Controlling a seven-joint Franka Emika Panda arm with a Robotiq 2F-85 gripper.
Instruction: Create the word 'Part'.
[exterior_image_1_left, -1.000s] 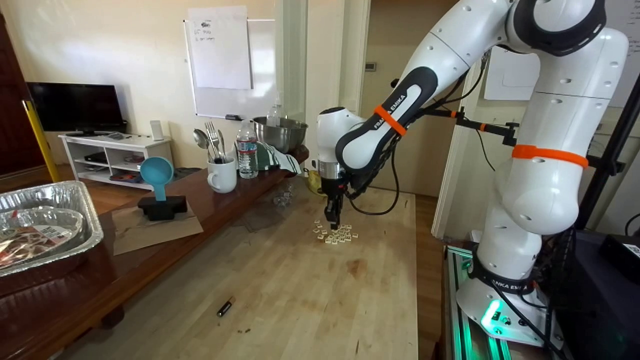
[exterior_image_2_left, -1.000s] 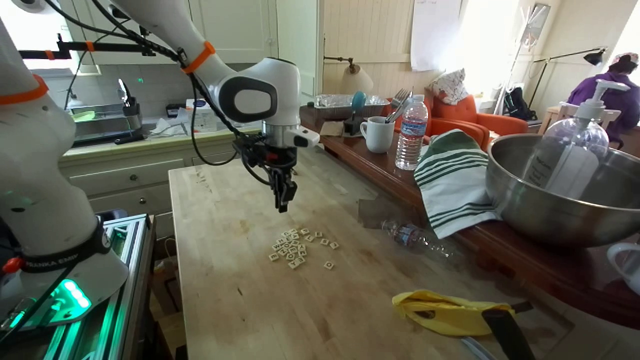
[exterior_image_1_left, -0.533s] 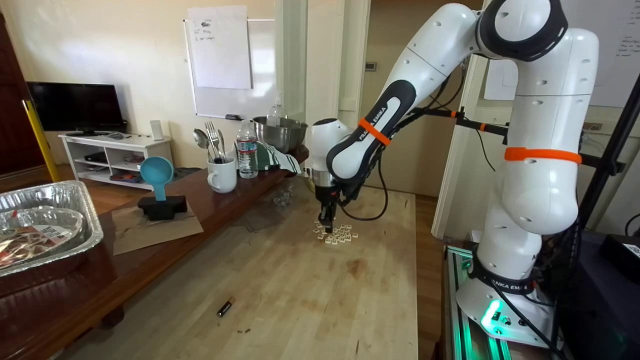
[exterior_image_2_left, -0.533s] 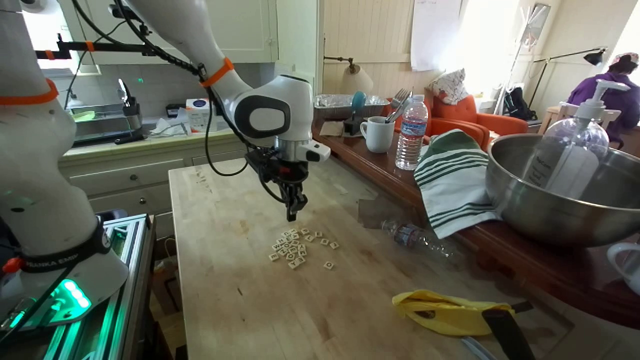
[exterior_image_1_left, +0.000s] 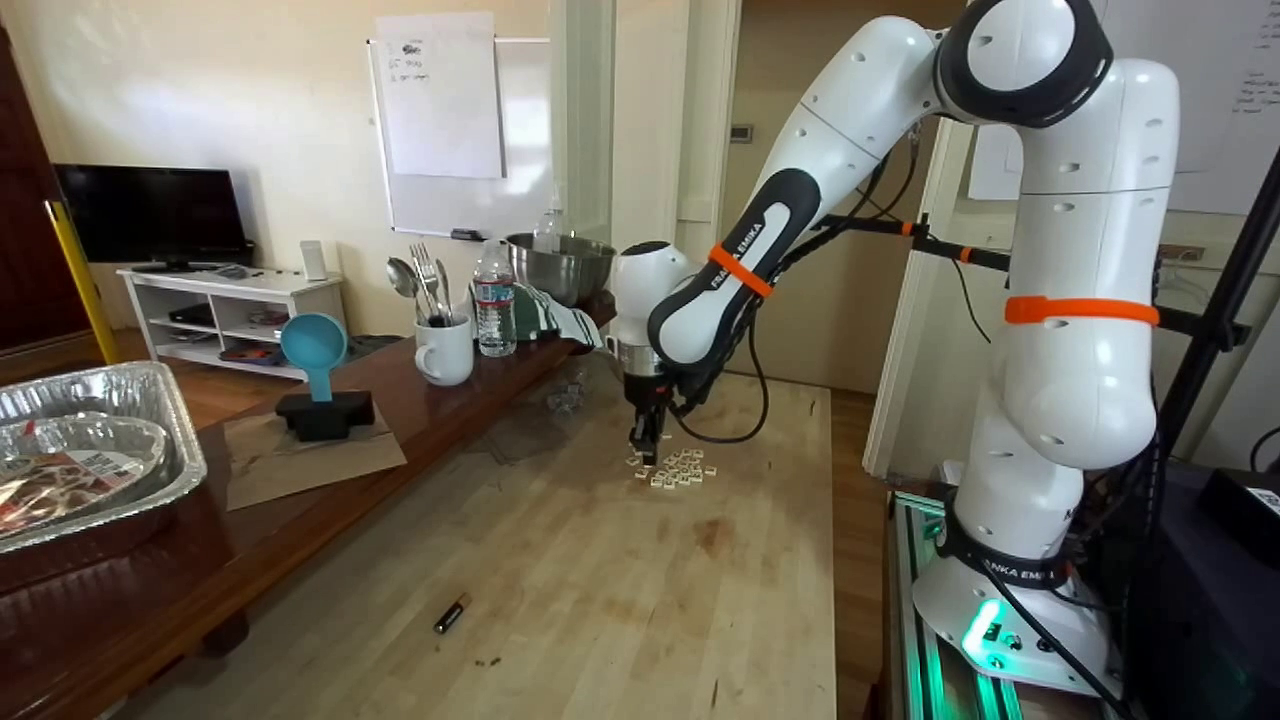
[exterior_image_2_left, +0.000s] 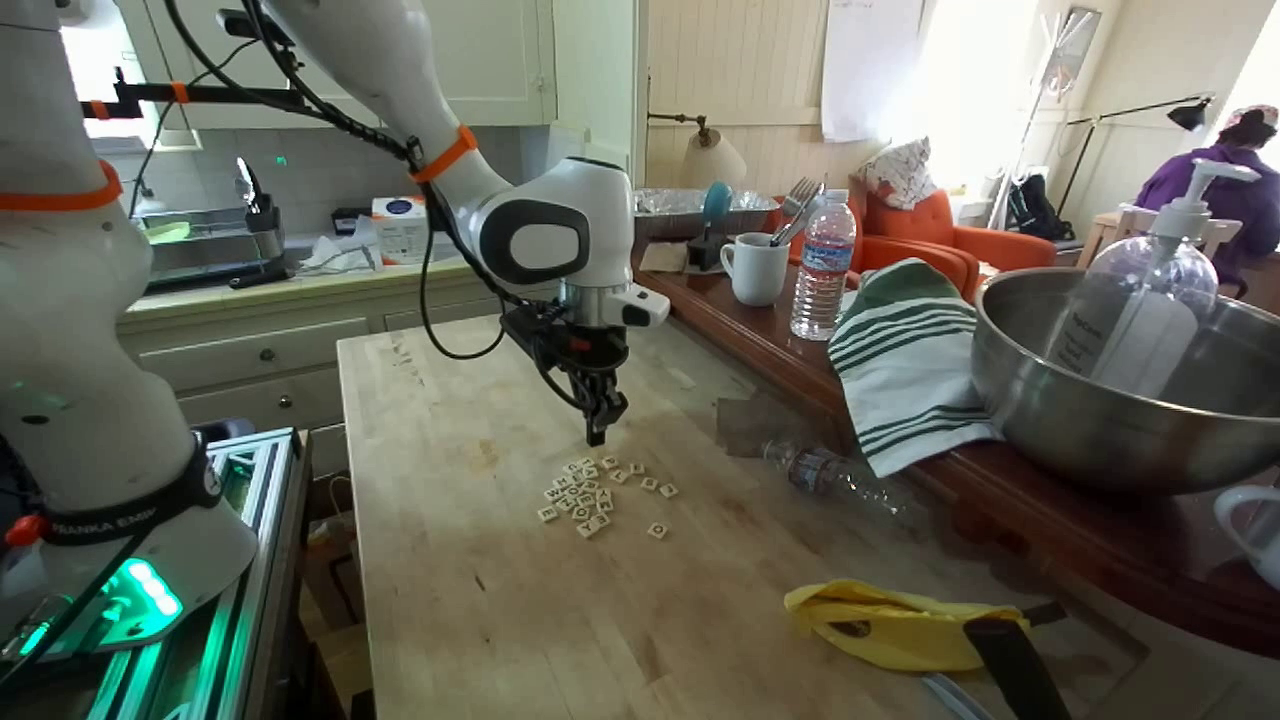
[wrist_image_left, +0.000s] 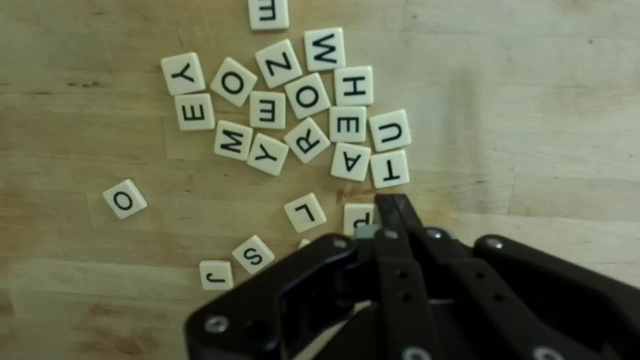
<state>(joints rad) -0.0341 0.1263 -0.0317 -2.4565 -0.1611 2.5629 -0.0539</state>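
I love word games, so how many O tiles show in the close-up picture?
3: one O tile between the Y tile and Z tile, a second O tile beside the H tile, a third O tile alone at far left. The gripper may hide more.

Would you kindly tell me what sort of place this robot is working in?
Probably a home, with kitchen and living area joined: there are counter drawers, an orange armchair and a flat screen.
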